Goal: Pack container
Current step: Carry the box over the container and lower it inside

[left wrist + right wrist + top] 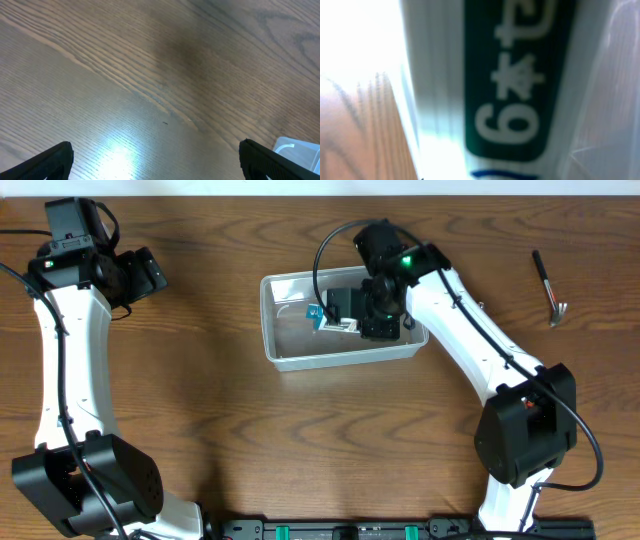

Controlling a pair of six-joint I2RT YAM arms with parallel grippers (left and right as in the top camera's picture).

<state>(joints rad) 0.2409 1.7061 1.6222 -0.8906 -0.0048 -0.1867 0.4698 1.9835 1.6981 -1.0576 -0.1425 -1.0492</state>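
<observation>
Looking down on the wooden table [250, 430], I see the container [330, 352], a clear tub with rounded corners, sitting about mid-table, a little toward the far edge; the right arm bends in from the near right and its right gripper [352, 320] is down inside the tub's right half; just at its tip lies a small blue-and-white pack [322, 317], also inside the tub; the right wrist camera is filled by that pack [510, 90], blurred and very close, white with a dark green label and pale characters; the fingers do not show there, but the jaws pinch the pack. Over at the far left the left gripper [140, 275] hangs above bare wood, well apart from the tub; its fingers [55, 160] are spread wide with nothing between them; a corner of the container [300, 150] peeks in at the lower right of that wrist view. A slim dark tool [548, 285] lies on the table at the far right, well clear of the tub.
</observation>
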